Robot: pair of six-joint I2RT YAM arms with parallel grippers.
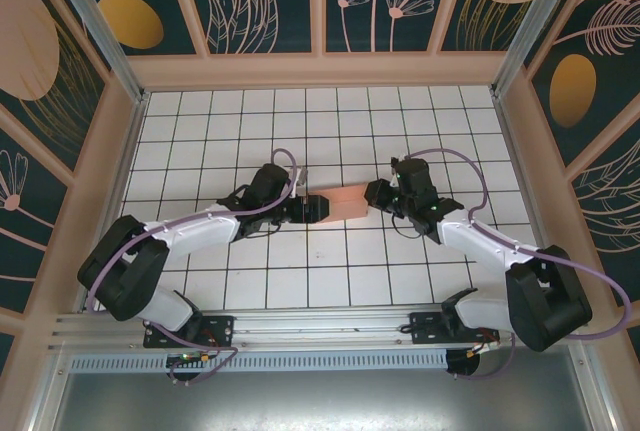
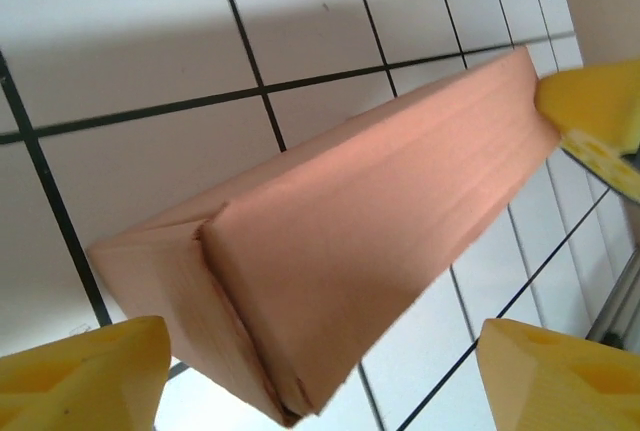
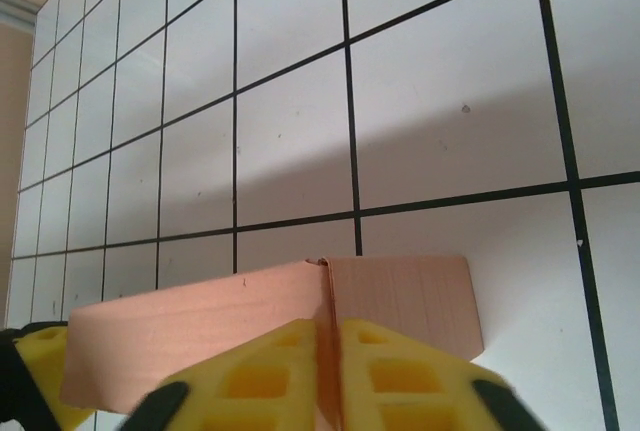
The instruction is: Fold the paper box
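Note:
The paper box (image 1: 345,203) is a salmon-pink, folded shallow box held by my right gripper at the middle of the tiled floor. In the right wrist view my right gripper (image 3: 328,339) is shut on a thin upright wall of the paper box (image 3: 200,321). The same gripper appears at the box's right end from above (image 1: 376,194). My left gripper (image 1: 311,209) is at the box's left end. Its yellow fingers (image 2: 85,371) stand wide apart, open, with the near corner of the paper box (image 2: 340,221) reaching between them.
White floor tiles (image 1: 230,131) with black grid lines spread all round the box. Wooden walls with patterned panels (image 1: 320,71) close in the back and sides. A metal rail (image 1: 320,326) carries both arm bases along the near edge.

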